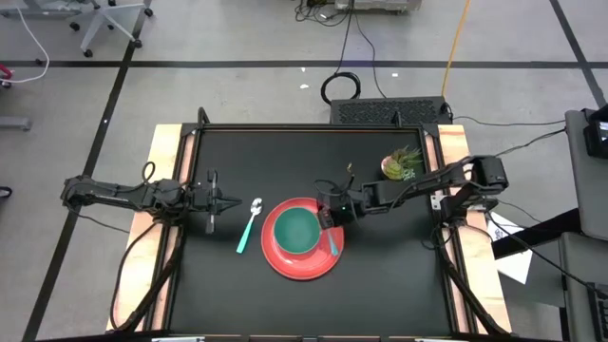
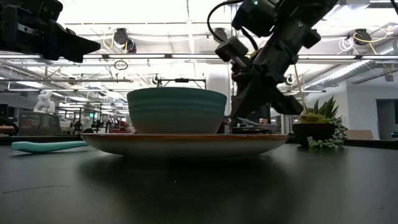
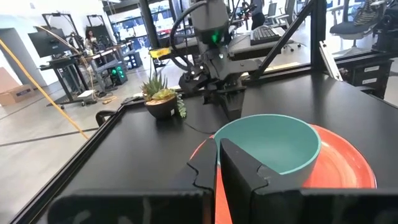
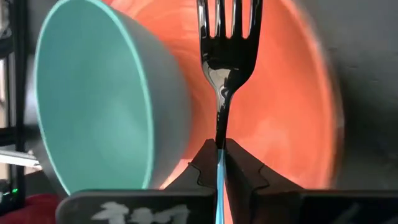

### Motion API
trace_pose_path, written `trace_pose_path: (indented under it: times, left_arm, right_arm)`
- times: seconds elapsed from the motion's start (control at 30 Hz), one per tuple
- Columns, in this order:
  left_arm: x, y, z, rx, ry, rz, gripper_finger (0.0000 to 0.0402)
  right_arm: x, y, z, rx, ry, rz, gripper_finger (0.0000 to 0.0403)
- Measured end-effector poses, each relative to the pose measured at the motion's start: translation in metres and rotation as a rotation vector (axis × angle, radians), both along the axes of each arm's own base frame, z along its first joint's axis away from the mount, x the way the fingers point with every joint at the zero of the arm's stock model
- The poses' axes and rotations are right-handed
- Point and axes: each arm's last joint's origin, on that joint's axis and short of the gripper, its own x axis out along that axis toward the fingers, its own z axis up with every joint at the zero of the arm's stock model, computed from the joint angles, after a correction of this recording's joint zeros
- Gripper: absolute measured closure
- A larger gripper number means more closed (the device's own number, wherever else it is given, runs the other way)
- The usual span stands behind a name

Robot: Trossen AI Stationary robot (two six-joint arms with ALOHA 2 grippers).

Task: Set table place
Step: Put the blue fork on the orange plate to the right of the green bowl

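Observation:
A round red plate (image 1: 313, 261) lies on the black table (image 1: 399, 275), with a teal bowl (image 1: 296, 231) standing on it. A mint-handled spoon (image 1: 249, 226) lies flat on the table, left of the plate. My right gripper (image 1: 329, 218) is over the plate's far right part, beside the bowl, shut on a blue-handled fork (image 4: 227, 56). My left gripper (image 1: 232, 201) is shut and empty, above the table left of the spoon. It also shows in its own wrist view (image 3: 216, 168). My right gripper pinches the fork's blue handle (image 4: 219, 169) between its two fingers. The fork runs on along the fingers, its dark neck and tines (image 4: 229, 22) pointing away from the gripper over the plate, beside the bowl's outer wall. I cannot tell whether the tines touch the plate.
A small potted green plant (image 1: 402, 163) stands at the table's far right, behind my right arm. Wooden strips (image 1: 163, 161) run along the left and right sides. The room beyond holds desks, chairs and cables.

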Motion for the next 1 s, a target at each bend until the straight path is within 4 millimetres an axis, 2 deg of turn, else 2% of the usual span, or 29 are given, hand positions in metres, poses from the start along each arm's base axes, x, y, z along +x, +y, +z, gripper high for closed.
trace_pose_path:
  times: [0.67, 1.0]
  left_arm:
    - [0.0, 0.0, 0.0, -0.001, 0.004, -0.014, 0.0376]
    - [0.0, 0.0, 0.0, -0.001, 0.004, -0.014, 0.0376]
  right_arm:
    - [0.002, 0.003, -0.003, 0.056, 0.008, -0.048, 0.0403]
    - [0.001, 0.015, -0.003, 0.083, 0.014, -0.091, 0.0403]
